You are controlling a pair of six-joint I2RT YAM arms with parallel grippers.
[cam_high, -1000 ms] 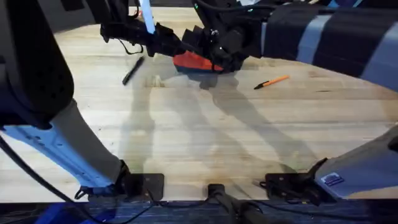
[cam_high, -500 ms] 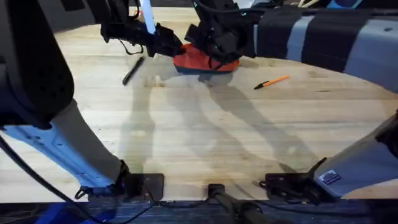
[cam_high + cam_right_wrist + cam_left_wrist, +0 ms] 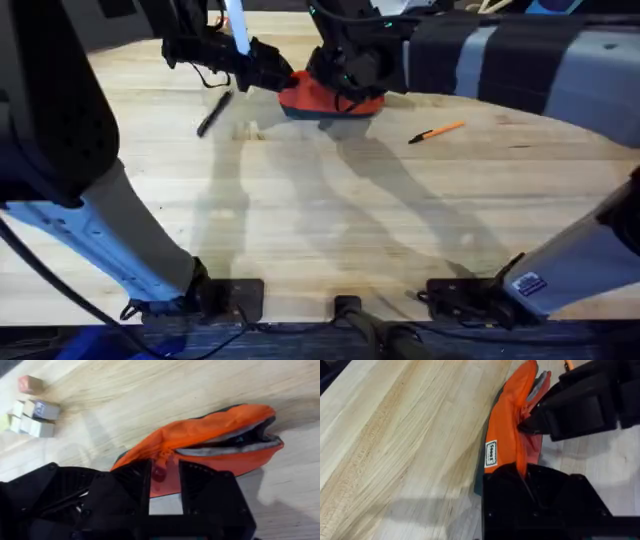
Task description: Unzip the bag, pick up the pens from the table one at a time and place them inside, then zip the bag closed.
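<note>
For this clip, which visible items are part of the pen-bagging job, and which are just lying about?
Part of the job:
- bag, orange, partly unzipped, held by the left gripper
- black pen on the table
- orange pen on the table
- left gripper, clamped on the bag's end
- right gripper, at the zipper pull

Lying about:
- small blocks on the table

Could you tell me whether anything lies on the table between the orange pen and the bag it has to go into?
Nothing visible does. The orange pen lies apart from the bag with bare table between them. The right gripper sits over the bag itself, whose mouth gapes partly open.
</note>
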